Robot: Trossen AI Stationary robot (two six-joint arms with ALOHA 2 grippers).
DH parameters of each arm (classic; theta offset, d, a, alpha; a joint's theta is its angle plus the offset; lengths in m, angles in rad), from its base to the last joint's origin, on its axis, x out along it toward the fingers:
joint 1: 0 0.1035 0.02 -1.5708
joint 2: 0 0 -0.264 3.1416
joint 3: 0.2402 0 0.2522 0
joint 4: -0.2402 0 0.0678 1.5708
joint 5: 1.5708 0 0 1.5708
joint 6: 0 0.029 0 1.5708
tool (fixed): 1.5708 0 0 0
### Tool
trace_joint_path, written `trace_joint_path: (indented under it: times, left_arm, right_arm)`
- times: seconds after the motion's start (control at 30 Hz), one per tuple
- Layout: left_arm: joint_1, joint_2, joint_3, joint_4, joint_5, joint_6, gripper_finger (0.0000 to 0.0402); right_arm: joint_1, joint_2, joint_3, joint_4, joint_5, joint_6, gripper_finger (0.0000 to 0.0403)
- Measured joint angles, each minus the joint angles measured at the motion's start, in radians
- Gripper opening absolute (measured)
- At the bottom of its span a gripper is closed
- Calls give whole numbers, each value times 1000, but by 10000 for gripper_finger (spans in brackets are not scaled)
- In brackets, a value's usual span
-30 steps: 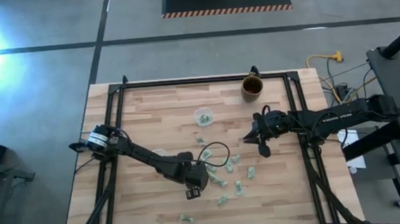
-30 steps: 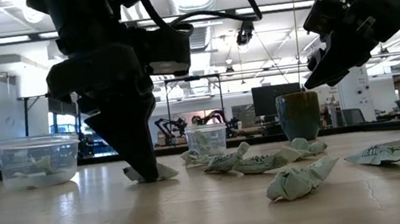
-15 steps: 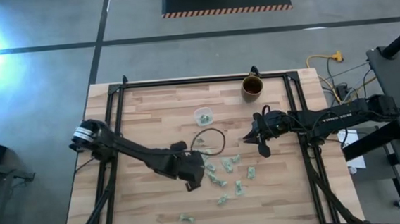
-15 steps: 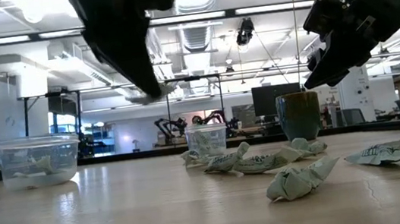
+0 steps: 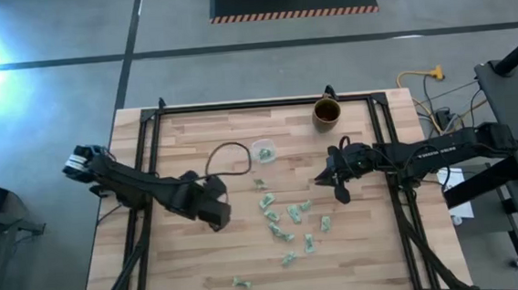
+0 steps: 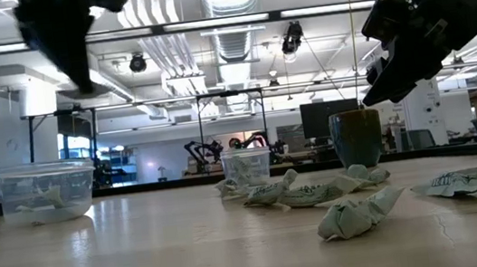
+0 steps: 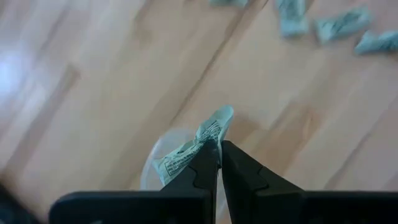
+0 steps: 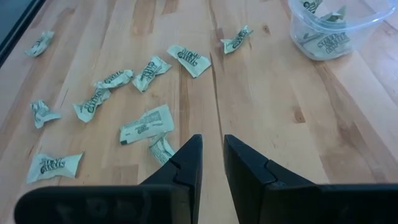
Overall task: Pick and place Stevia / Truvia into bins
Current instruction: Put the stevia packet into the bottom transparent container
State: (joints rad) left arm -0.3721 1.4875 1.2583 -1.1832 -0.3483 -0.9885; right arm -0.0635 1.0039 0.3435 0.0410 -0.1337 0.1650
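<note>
Several pale green and white Stevia sachets [image 5: 287,218] lie crumpled on the wooden table, also in the right wrist view [image 8: 146,123] and the low view [image 6: 353,212]. My left gripper [image 5: 216,219] hangs high over the left clear cup [image 6: 45,189], shut on one sachet [image 7: 202,140]; the cup's rim [image 7: 149,171] shows faintly below the fingers. The second clear cup [image 5: 262,150] stands mid-table with sachets inside [image 8: 329,28]. My right gripper [image 8: 211,163] hovers above the table right of the sachets, open by a narrow gap, holding nothing. My left gripper pinches one sachet between its two fingertips [image 7: 208,163], gripping near the middle of the sachet [image 7: 208,138]. The fingers point down from above. The sachet is lifted clear of the table, crumpled, with both ends sticking out beyond the fingers.
A brown mug [image 5: 327,113] stands near the far edge, seen behind the sachets in the low view [image 6: 356,137]. A black cable loops [image 5: 228,158] over the table by the left arm. One stray sachet [image 5: 241,281] lies near the near edge. Bare wood lies at the left and far left.
My left gripper has risen from the table with a sachet pinched in it and has swung toward the table's left edge, ending above the left clear cup. The sachet has been lifted clear of the pile. The cable loop has moved along with the arm.
</note>
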Motion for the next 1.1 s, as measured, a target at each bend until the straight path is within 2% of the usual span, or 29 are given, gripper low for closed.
trace_joint_path:
  times: [0.27,0.5,0.83,0.93,1.1]
  left_arm:
    - [1,-102,-126,40,113,-182,0]
    - [1,-100,-214,199,135,-185,0]
    - [1,-50,-255,215,137,-184,1]
    - [1,-37,-255,214,136,-177,14]
    - [1,-31,-255,213,137,-176,60]
  right_arm:
    - [0,0,0,3,3,-12,59]
    - [0,0,0,6,4,-11,59]
    - [0,0,-1,8,2,1,59]
    - [0,0,-1,8,2,1,59]
    - [0,0,-1,10,1,2,59]
